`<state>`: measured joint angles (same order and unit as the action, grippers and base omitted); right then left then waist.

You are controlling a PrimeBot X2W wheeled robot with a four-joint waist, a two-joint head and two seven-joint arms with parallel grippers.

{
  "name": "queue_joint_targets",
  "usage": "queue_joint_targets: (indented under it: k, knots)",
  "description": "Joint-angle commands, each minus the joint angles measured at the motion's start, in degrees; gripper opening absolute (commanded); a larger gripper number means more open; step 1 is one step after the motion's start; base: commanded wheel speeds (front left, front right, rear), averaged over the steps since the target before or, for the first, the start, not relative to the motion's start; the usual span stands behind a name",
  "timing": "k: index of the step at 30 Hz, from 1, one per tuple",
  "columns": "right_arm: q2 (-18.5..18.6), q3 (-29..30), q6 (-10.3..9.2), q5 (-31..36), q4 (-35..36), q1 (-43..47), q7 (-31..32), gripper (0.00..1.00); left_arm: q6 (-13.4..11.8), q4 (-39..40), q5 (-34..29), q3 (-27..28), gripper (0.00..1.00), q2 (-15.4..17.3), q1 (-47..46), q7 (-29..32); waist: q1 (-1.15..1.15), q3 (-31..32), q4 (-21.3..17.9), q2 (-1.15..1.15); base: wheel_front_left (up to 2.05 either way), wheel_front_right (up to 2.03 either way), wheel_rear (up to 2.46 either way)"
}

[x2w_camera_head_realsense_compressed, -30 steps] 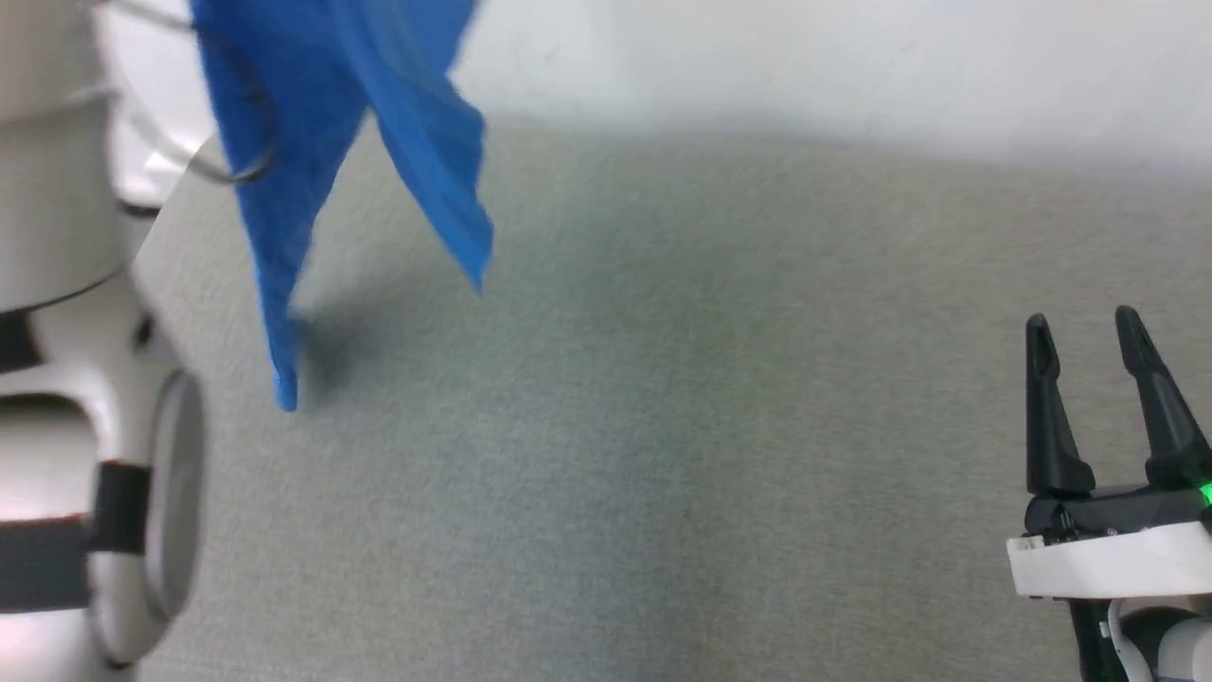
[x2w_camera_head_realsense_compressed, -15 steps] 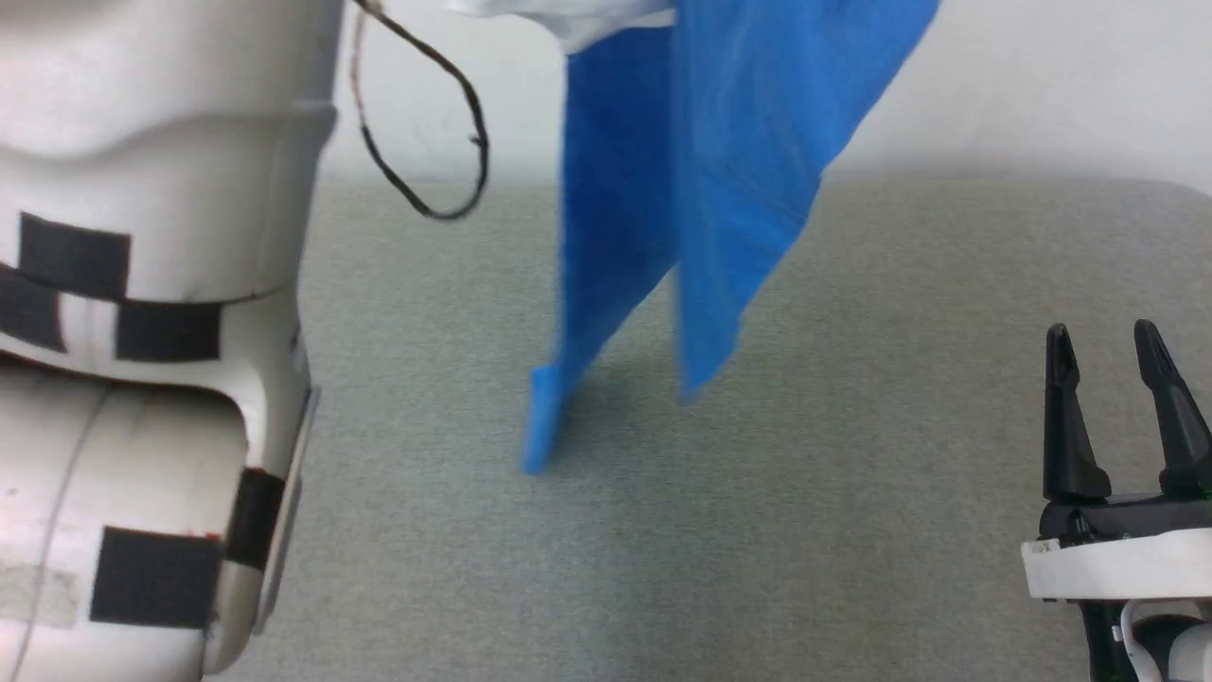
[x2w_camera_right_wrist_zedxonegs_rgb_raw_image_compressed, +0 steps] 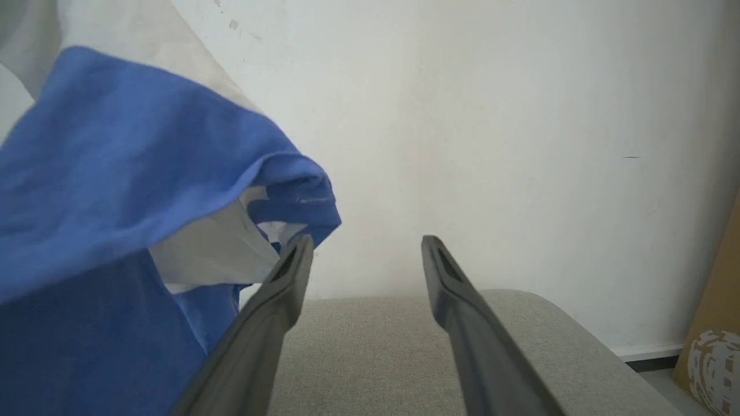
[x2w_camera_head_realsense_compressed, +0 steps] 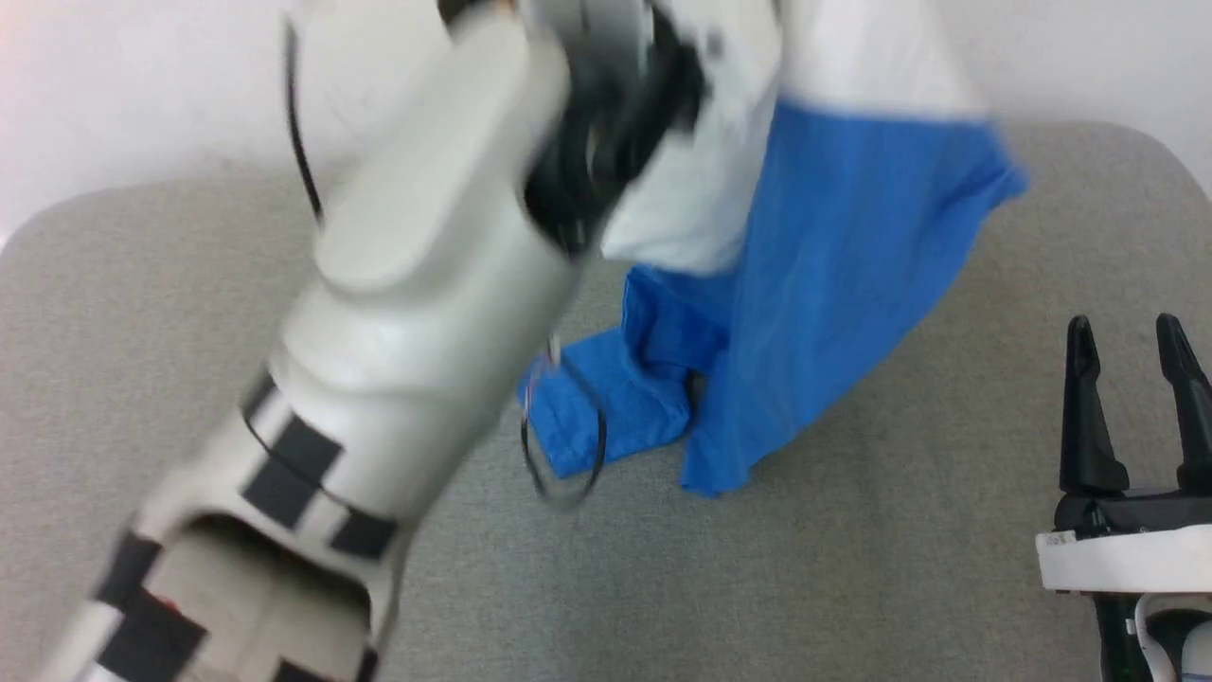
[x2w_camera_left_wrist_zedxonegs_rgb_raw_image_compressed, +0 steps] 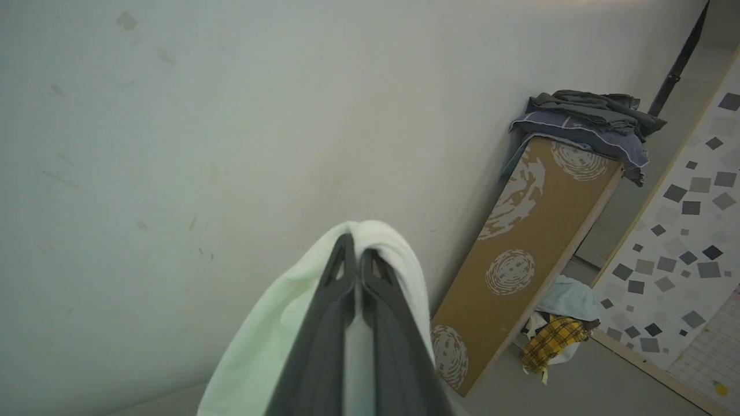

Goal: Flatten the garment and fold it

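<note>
I am looking down from the head camera at a grey padded table [x2w_camera_head_realsense_compressed: 852, 587]. My left arm [x2w_camera_head_realsense_compressed: 407, 284], pale with black square markings and blurred, runs from seven o'clock up toward twelve o'clock. The shirt [x2w_camera_head_realsense_compressed: 833, 313] hangs from its far end. White cloth sits at twelve to one o'clock, a broad blue panel falls below it past the centre, and a crumpled blue fold rests on the table just below the centre. A thin black cable [x2w_camera_head_realsense_compressed: 568, 474] loops in front of that fold. In the left wrist view, the left gripper [x2w_camera_left_wrist_zedxonegs_rgb_raw_image_compressed: 358, 242] has its two dark fingers pressed together on white cloth, which drapes over the tips and spills down toward seven o'clock. Behind it is a pale wall [x2w_camera_left_wrist_zedxonegs_rgb_raw_image_compressed: 173, 115]. At three o'clock a brown board [x2w_camera_left_wrist_zedxonegs_rgb_raw_image_compressed: 537, 231] leans against the wall, with a pile of clothes [x2w_camera_left_wrist_zedxonegs_rgb_raw_image_compressed: 584, 121] in grey and dark blue on its top end. A yellow checked cloth [x2w_camera_left_wrist_zedxonegs_rgb_raw_image_compressed: 549, 341] lies on the floor at its foot, around four o'clock. The right gripper [x2w_camera_head_realsense_compressed: 1127, 327] sits at four o'clock of the head view, fingers pointing up, spread wide with nothing between them, apart from the shirt. In the right wrist view, blue and white folds hang at nine o'clock, close by one finger; whether the cloth touches it I cannot tell.
</note>
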<state>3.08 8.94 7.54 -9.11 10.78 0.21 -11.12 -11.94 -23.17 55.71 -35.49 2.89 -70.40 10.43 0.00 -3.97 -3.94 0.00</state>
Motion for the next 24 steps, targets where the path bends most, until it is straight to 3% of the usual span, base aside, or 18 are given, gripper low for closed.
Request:
queue_joint_targets:
  k: [1,9,17,24]
  knots:
    - [-0.2,0.0,-0.05,-0.2,0.1,-0.9,-0.1,1.00,-0.6,0.2,1.1,-0.7,0.00,0.0,3.3,-1.4,0.00,-1.4,-1.1,0.00,0.00,0.00,0.00]
    - [-0.2,-0.8,-0.05,0.0,0.7,-2.6,0.3,1.00,-1.1,-4.4,-0.4,-6.6,0.00,0.4,17.9,-8.6,0.00,-5.6,-2.1,0.00,0.00,0.00,0.00]
    - [0.6,-2.0,-0.05,-0.5,0.6,-4.8,0.5,1.00,-1.8,-16.6,-6.0,-15.5,0.00,1.2,23.0,-6.4,0.00,-10.0,-3.0,0.00,0.00,0.00,0.00]
    - [1.8,-1.6,-0.05,-1.3,-0.5,-5.5,0.1,1.00,-3.3,-23.1,-7.0,-17.7,0.00,0.7,23.0,-5.5,0.00,-11.1,-2.6,0.00,0.00,0.00,0.00]
